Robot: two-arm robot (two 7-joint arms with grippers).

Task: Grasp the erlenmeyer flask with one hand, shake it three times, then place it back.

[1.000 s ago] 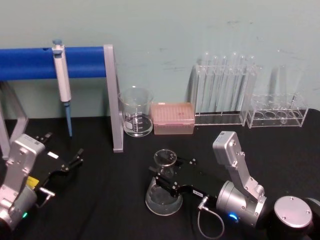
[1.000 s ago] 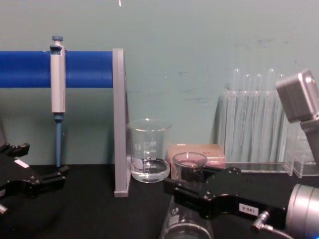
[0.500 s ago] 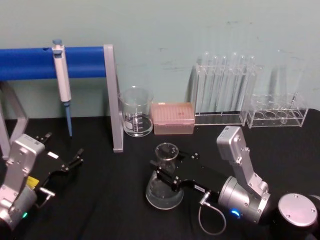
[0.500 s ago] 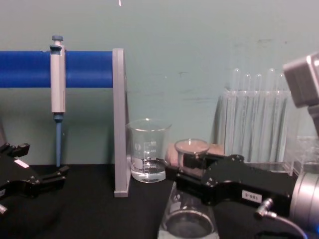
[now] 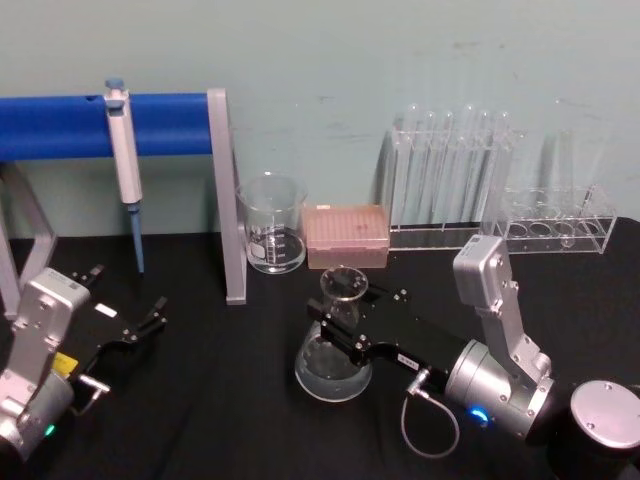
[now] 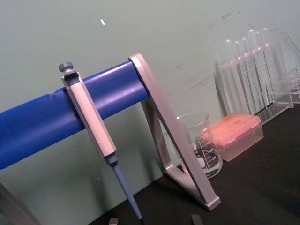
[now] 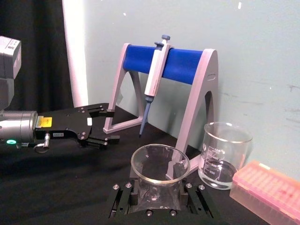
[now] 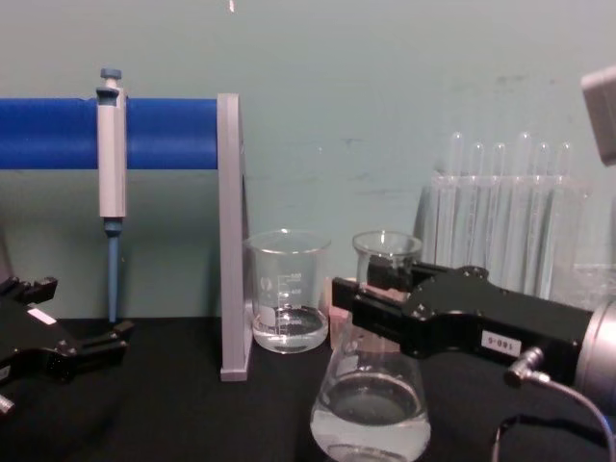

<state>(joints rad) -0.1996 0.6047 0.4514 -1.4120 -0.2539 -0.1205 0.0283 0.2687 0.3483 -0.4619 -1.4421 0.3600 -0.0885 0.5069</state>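
**At the near centre of the surface: flask gripped by its neck, ready for shaking**

On the near middle of the black surface (image 5: 220, 410), the black two-fingered right pincer (image 5: 336, 318) is clenching the clear glass conical erlenmeyer flask (image 5: 333, 352) by its narrow neck, just under the flared rim. Gripping there is leaving the wide base hanging free below the fingers, so the clear liquid pooled in it should be able to swirl without reaching the mouth. The flask is standing close to upright. Its base seems to be hovering just above the surface, though I cannot tell this for certain.

The flask is sitting near and slightly right of the straight-sided clear glass beaker (image 5: 272, 238) and just in front of the pink plastic tip box (image 5: 345, 237). The shaking will need to stay short of both. The tall thin glass test tubes (image 5: 450, 180) are standing farther off, at the far right.

At the near left, the black left pincer (image 5: 130, 292) is resting released, fingers spread and empty, well apart from the flask. It is lying below the grey-and-blue pipette (image 5: 125, 160) hanging on the blue-barred stand (image 5: 60, 125), leaving the job to one arm.
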